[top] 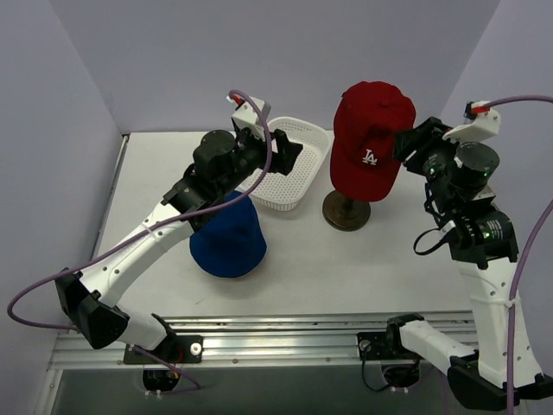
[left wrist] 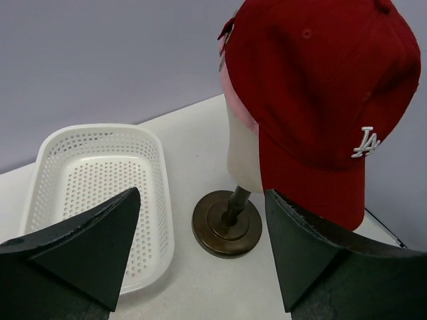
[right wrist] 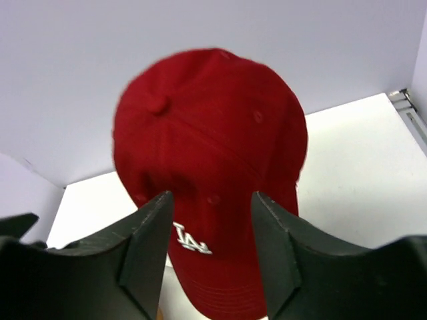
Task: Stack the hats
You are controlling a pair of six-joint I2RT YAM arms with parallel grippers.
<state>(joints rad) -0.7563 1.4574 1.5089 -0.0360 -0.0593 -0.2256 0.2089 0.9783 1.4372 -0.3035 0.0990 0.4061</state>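
Note:
A dark red cap [top: 373,130] with a white "LA" logo sits on the cream mannequin head, brim hanging down toward me. A pale pink cap [left wrist: 239,101] shows only as a strip under the red cap's [left wrist: 320,93] left edge. The blue bucket hat [top: 227,240] lies on the table below my left arm. My left gripper [top: 289,149] hovers over the basket, left of the head, open and empty [left wrist: 201,193]. My right gripper [top: 404,143] is close to the red cap's right side. It is open [right wrist: 211,195], with the red cap [right wrist: 210,167] beyond its fingers and nothing between them.
A white perforated basket [top: 298,186] stands just left of the mannequin's brown round stand [top: 346,210]; both also appear in the left wrist view, basket [left wrist: 53,153] and stand [left wrist: 227,227]. Walls close in on the left, back and right.

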